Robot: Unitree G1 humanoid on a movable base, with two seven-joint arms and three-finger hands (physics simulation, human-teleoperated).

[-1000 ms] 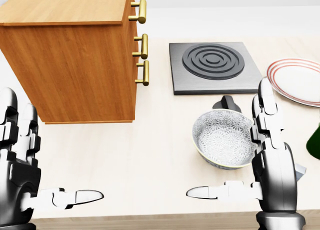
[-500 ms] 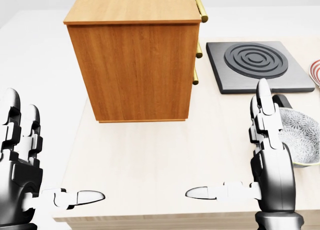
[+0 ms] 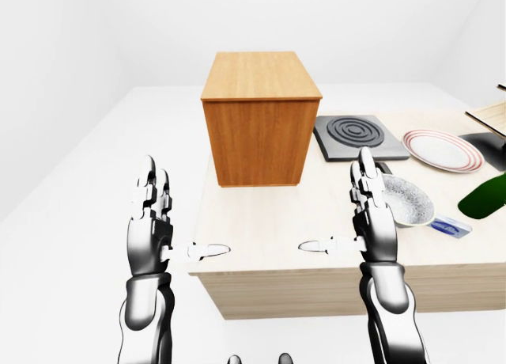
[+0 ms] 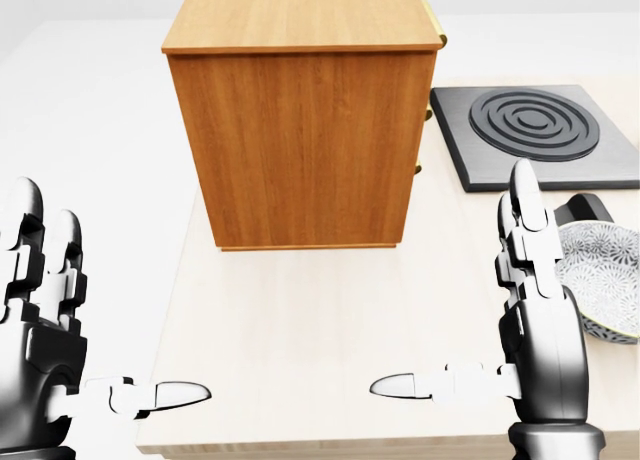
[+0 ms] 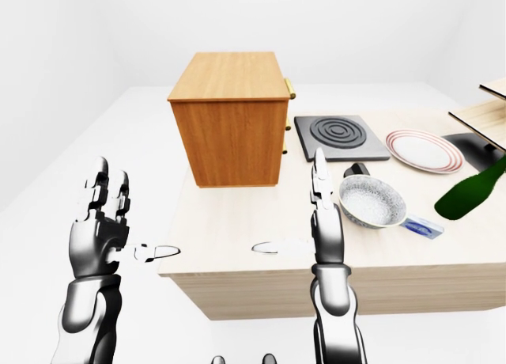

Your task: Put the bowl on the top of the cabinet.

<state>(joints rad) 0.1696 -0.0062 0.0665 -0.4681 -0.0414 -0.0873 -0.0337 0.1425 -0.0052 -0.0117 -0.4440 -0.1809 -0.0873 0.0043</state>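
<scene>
On the pale wooden worktop (image 3: 261,221) stands a tall box-shaped cabinet of warm brown wood (image 3: 261,119), upright, with small brass handles just showing along its right edge in the right-eye view; its flat top is bare. The grey patterned ceramic bowl (image 5: 371,202) sits on the worktop well to the right of the cabinet, just beside and to the right of the right robot hand (image 4: 530,320), which is raised with its fingers straight up and its thumb stretched out sideways to the left, wide open and holding nothing. The left robot hand (image 4: 45,320) hangs off the worktop's left edge in the same pose, fingers up, thumb pointing right, also spread and empty. Above the bowl in the right-eye view lies a dark square hotplate with concentric rings (image 5: 340,134), and to its right a white round plate with a red rim (image 5: 424,150). A dark green glass bottle (image 5: 470,191) lies tilted at the far right, with a small blue and white packet (image 5: 423,227) near the bowl.
</scene>
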